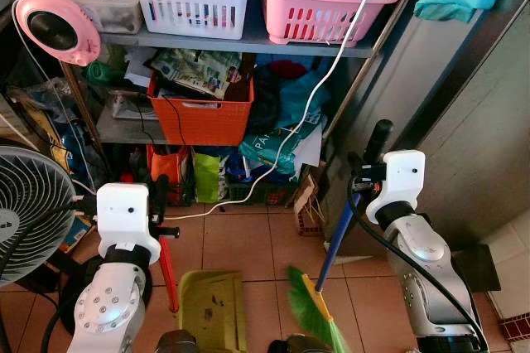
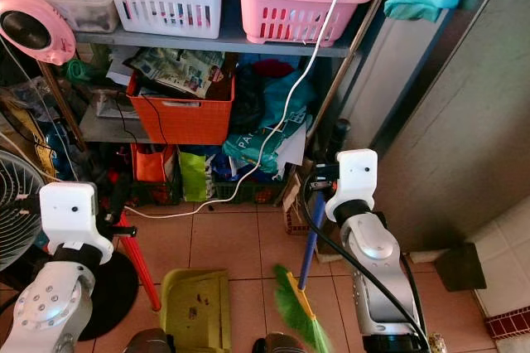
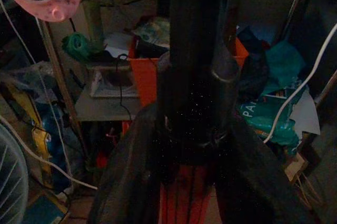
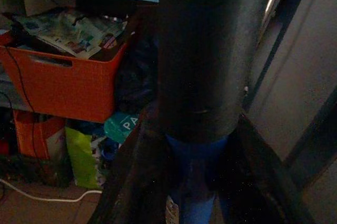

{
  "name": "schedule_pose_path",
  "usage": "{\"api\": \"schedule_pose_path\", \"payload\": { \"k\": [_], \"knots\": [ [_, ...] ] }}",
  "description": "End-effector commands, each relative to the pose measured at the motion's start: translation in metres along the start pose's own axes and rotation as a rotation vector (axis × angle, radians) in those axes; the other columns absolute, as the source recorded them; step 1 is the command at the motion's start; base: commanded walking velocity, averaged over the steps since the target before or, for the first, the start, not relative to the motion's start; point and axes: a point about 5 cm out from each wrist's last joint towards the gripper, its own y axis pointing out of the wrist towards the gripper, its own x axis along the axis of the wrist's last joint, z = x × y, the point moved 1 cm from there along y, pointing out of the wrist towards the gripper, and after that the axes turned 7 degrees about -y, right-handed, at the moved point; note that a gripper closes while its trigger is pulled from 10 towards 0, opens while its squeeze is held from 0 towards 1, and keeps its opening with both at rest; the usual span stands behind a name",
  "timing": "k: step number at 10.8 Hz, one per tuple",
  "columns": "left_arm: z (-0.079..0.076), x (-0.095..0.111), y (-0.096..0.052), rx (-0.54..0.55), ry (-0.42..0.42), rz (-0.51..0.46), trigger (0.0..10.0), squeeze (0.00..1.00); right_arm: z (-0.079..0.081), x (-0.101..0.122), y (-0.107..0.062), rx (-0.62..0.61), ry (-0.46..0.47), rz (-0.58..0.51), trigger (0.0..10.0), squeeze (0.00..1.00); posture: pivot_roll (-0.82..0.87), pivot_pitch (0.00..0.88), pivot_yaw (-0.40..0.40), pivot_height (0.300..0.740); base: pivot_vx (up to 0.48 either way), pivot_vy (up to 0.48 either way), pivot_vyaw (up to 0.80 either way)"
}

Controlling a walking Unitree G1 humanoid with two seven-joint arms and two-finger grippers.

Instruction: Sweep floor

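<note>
The robot stands facing a crowded shelf unit, a tool in each arm. The right gripper (image 1: 358, 172) is clamped round the blue handle of the broom (image 1: 319, 307), whose green bristles sit on the tiles at the bottom centre of the frame. The left gripper (image 1: 157, 212) is closed on the red handle of the dustpan (image 1: 213, 310), and the yellow-green pan lies on the floor at lower centre-left, just beside the bristles. Specks of dirt seem to lie in the pan, though it's hard to be sure.

To sweep well from here, I'd say keep the pan's front edge pressed flat on the tile and draw the bristles toward it in short low strokes, so nothing flicks past. The broom head wants to stay low and angled toward the pan.

The floor (image 1: 248, 241) is terracotta tile with pale grout, and grit will likely catch in those lines. Mind the white cable (image 1: 319, 79) trailing down from the pink basket (image 1: 319, 12) and across the floor at mid-frame. A standing fan (image 1: 29, 212) crowds the left edge, an orange crate (image 1: 203, 113) sits on the lower shelf, and a grey panel (image 1: 480, 154) fills the right.
</note>
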Motion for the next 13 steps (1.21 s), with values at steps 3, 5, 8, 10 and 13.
{"api": "schedule_pose_path", "payload": {
  "k": [3,5,8,10,13],
  "knots": [
    [-0.0054,0.0111,0.0014,-0.026,-0.004,-0.042,10.0,0.0,-0.0079,0.0014,0.0047,-0.041,-0.006,0.007,10.0,0.0,0.09,0.035,-0.095,0.74,-0.289,0.0,0.0],
    [-0.0058,0.0109,0.0019,-0.028,-0.005,-0.04,10.0,0.0,-0.0076,0.0003,0.0054,-0.044,-0.007,0.013,10.0,0.0,0.09,0.041,-0.094,0.74,-0.294,0.0,0.0],
    [-0.0066,0.0136,0.0052,-0.035,0.002,-0.048,10.0,0.0,-0.0067,-0.0007,0.0082,-0.047,-0.01,0.021,10.0,0.0,0.09,0.062,-0.091,0.74,-0.294,0.0,0.0],
    [-0.0066,0.014,0.0061,-0.032,-0.001,-0.049,10.0,0.0,-0.0069,-0.0022,0.0085,-0.048,-0.014,0.028,10.0,0.0,0.09,0.063,-0.09,0.74,-0.281,0.0,0.0],
    [-0.0075,0.0138,0.0066,-0.041,0.001,-0.043,10.0,0.0,-0.0063,-0.0063,0.0079,-0.047,-0.037,0.052,10.0,0.0,0.08,0.067,-0.089,0.74,-0.275,0.0,0.0]
  ]
}}
